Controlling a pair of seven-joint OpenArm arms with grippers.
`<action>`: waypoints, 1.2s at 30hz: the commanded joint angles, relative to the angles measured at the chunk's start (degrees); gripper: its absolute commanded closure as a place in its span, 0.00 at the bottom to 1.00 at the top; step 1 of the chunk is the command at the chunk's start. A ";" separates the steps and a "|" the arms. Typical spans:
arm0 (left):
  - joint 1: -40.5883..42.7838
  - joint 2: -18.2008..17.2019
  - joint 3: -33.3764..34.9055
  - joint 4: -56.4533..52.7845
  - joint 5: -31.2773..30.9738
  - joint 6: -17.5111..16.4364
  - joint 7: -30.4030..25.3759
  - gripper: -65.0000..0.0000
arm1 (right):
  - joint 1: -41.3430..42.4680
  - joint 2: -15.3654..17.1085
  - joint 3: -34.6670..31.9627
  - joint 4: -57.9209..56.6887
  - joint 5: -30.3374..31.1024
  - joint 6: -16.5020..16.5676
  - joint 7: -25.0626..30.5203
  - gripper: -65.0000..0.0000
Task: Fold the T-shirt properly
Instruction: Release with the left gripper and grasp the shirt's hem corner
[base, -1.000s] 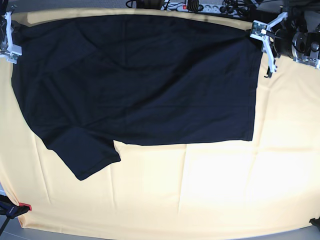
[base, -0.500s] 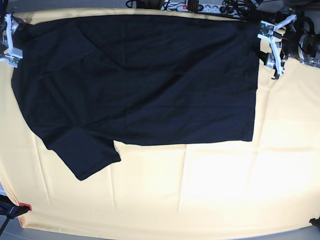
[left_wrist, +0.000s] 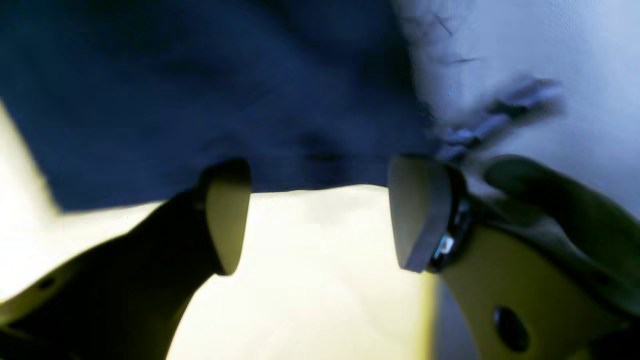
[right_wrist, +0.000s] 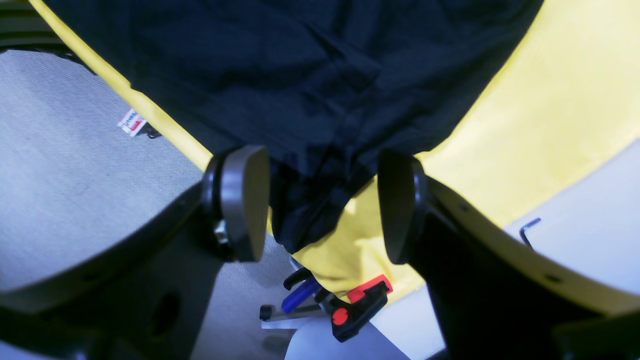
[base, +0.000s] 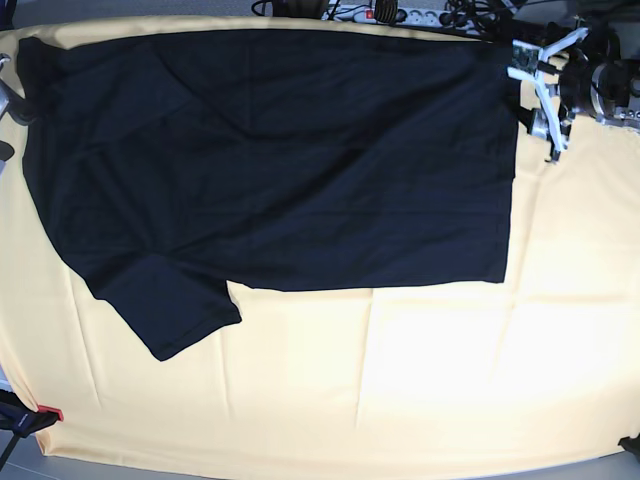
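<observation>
Now the T-shirt (base: 270, 160) lies flat across the upper half of the base frame, on the pale yellow cloth (base: 400, 380) that covers the bench. Its top edge runs close along the far edge of the cloth, its straight hem stands at the right, and one sleeve (base: 165, 305) juts toward the lower left. Most of the lower half of the cloth is open room.

My left tool (base: 540, 95) sits at the upper right, just beside the shirt's corner; in its wrist view its fingers (left_wrist: 227, 215) stand wide apart with nothing between them, the shirt's edge just past their tips.

My right tool (right_wrist: 320, 200) gapes wide too, a loose corner of the shirt lying well below its pads, unpinched. Below it a red-and-black clamp (right_wrist: 357, 305) grips the cloth's edge.
</observation>
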 joint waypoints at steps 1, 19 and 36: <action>-2.49 -0.63 -0.76 0.52 -0.81 3.41 0.92 0.33 | 0.17 0.98 0.79 0.20 -2.05 0.09 0.16 0.44; -18.23 39.78 -22.10 -43.12 -18.36 27.32 4.04 0.33 | 0.17 0.96 0.79 -4.83 -19.06 -4.20 12.13 0.44; -18.86 52.06 -32.46 -67.69 -49.11 0.98 16.96 0.33 | 0.17 0.98 0.79 -6.78 -19.06 -4.20 13.57 0.44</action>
